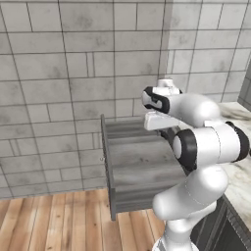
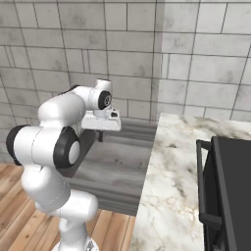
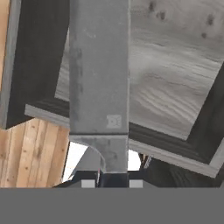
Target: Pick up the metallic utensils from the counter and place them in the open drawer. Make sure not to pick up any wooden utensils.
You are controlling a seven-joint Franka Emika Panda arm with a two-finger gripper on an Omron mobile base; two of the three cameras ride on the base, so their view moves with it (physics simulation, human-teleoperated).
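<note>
Left base view is showing the grey tiled wall (image 1: 59, 73) standing behind everything, with wooden floor planks (image 1: 54, 220) running below it. The open drawer (image 1: 128, 162) is jutting out from under the counter (image 1: 240, 166), its shallow grey inside bare where it can be seen. From the right base view, the white marble counter (image 2: 171, 196) is stretching along the right, with a black appliance (image 2: 230, 191) sitting on its far right part. The white arm is reaching over the drawer (image 2: 115, 162), and the gripper (image 2: 100, 135) is hanging above the drawer's interior. In the hand view the knife (image 3: 99, 78) is sitting clamped between the narrowly set jaws, its broad grey blade pointing away from the camera over the drawer's grey wood-grain floor (image 3: 175, 65). The gripper (image 3: 112, 183) is holding it at the handle end, and the dark handle is barely showing between the fingertips. The blade is hanging clear of the drawer floor, not touching it.
</note>
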